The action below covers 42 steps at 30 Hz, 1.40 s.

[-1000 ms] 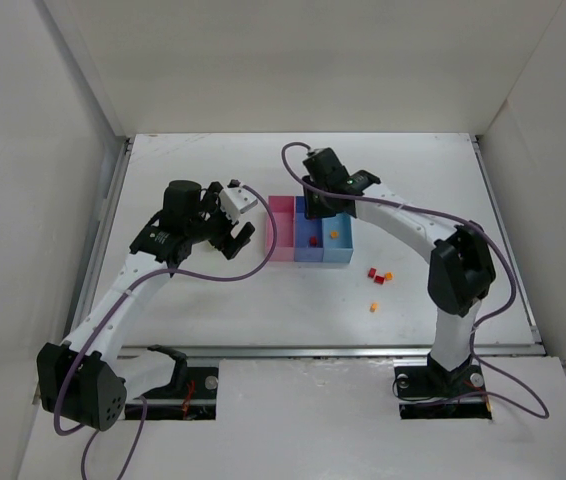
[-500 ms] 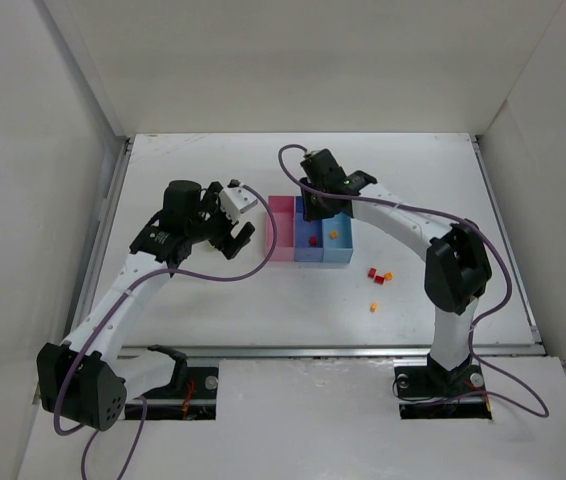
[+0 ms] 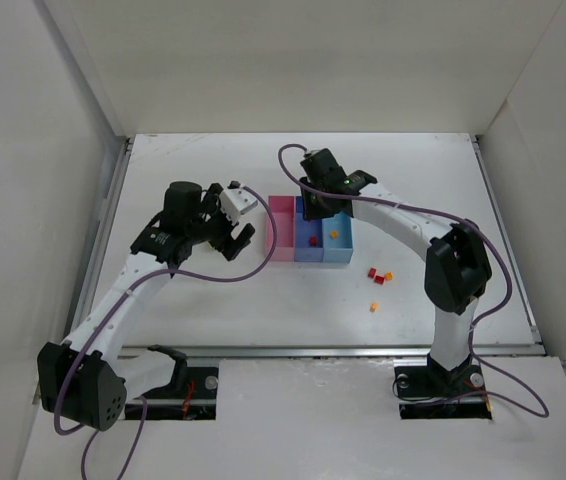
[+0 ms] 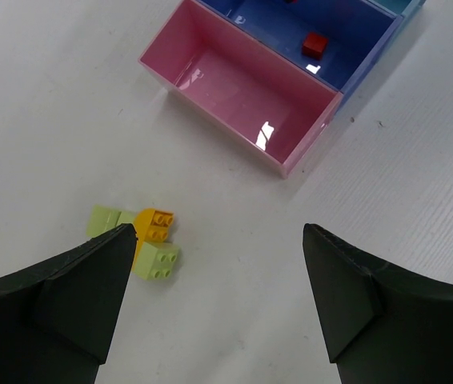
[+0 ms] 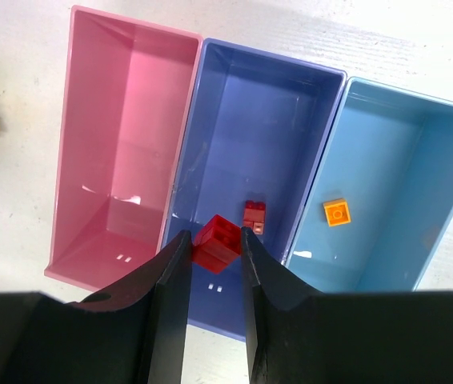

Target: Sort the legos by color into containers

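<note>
Three joined bins stand mid-table: pink [image 3: 281, 228], blue-violet [image 3: 309, 245], light blue [image 3: 338, 245]. My right gripper [image 5: 213, 232] is shut on a red lego [image 5: 217, 242] and holds it above the blue-violet bin [image 5: 266, 120], where another red lego [image 5: 254, 214] lies. An orange lego [image 5: 337, 213] lies in the light blue bin [image 5: 406, 152]. The pink bin [image 5: 122, 104] is empty. My left gripper [image 4: 218, 240] is open above bare table left of the pink bin [image 4: 234, 96]. An orange lego [image 4: 156, 224] and two yellow-green legos [image 4: 158, 262] lie by its left finger.
Loose legos lie right of the bins: two red ones [image 3: 372, 273], an orange one [image 3: 388, 276] and another orange one [image 3: 373, 307]. White walls enclose the table on the left, back and right.
My right gripper has shifted slightly left over the bins with the red lego. The left arm has barely moved.
</note>
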Tool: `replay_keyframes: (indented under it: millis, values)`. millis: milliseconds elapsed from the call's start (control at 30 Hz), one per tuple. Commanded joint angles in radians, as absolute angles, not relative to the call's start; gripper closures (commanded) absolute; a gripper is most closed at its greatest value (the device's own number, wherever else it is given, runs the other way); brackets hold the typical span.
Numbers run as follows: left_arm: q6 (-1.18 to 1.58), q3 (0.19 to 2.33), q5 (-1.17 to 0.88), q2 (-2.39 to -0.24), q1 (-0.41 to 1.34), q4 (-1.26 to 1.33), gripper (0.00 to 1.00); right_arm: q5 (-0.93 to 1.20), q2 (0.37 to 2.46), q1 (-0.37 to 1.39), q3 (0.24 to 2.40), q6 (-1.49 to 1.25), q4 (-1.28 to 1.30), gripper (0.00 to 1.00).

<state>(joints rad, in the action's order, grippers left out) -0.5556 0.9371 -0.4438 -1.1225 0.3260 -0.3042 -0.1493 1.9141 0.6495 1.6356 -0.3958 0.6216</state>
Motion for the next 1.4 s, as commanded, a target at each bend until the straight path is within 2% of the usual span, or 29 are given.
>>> replay_keyframes:
  millis: [0, 167, 200, 233, 333, 433, 533, 633, 667, 767, 933, 1167, 1367]
  values:
    - [-0.546, 0.939, -0.45, -1.1, 0.331, -0.281, 0.17, -0.153, 1.914, 0.658, 1.68, -0.391, 0.609, 0.98]
    - [-0.546, 0.939, -0.449, -1.1, 0.331, -0.281, 0.17, -0.153, 1.924, 0.658, 1.68, -0.391, 0.609, 0.98]
    - [-0.546, 0.928, -0.449, -1.1, 0.331, -0.281, 0.17, -0.153, 1.924, 0.658, 1.68, -0.391, 0.609, 0.95]
    - [-0.546, 0.928, -0.449, -1.1, 0.331, -0.281, 0.17, -0.153, 1.933, 0.658, 1.69, -0.391, 0.618, 0.84]
    - [-0.546, 0.928, -0.449, -1.091, 0.331, -0.281, 0.17, -0.153, 1.942, 0.658, 1.701, -0.391, 0.637, 0.23]
    - [-0.546, 0.928, -0.449, -1.091, 0.331, -0.281, 0.17, -0.163, 1.93, 0.658, 1.701, -0.391, 0.637, 0.14]
    - [-0.546, 0.928, -0.449, -1.091, 0.331, -0.281, 0.17, -0.172, 1.907, 0.658, 1.701, -0.382, 0.637, 0.12]
    - [-0.529, 0.919, -0.411, -1.091, 0.331, -0.272, 0.11, -0.172, 1.896, 0.658, 1.71, -0.382, 0.637, 0.12]
    - [-0.511, 0.91, -0.338, -1.101, 0.331, -0.259, 0.06, -0.172, 1.881, 0.658, 1.719, -0.382, 0.637, 0.12]
    - [-0.529, 0.91, -0.215, -1.167, 0.331, -0.313, 0.01, -0.181, 1.833, 0.658, 1.72, -0.373, 0.646, 0.12]
    - [-0.581, 0.91, 0.017, -1.293, 0.331, -0.341, 0.01, -0.202, 1.799, 0.658, 1.709, -0.353, 0.646, 0.12]
    - [-0.18, 1.144, -0.058, -1.453, 0.227, -0.391, 0.01, -0.213, 1.775, 0.658, 1.648, -0.353, 0.626, 0.12]
    - [0.072, 1.281, -0.008, -1.581, 0.196, -0.486, 0.01, -0.202, 1.737, 0.649, 1.605, -0.344, 0.626, 0.14]
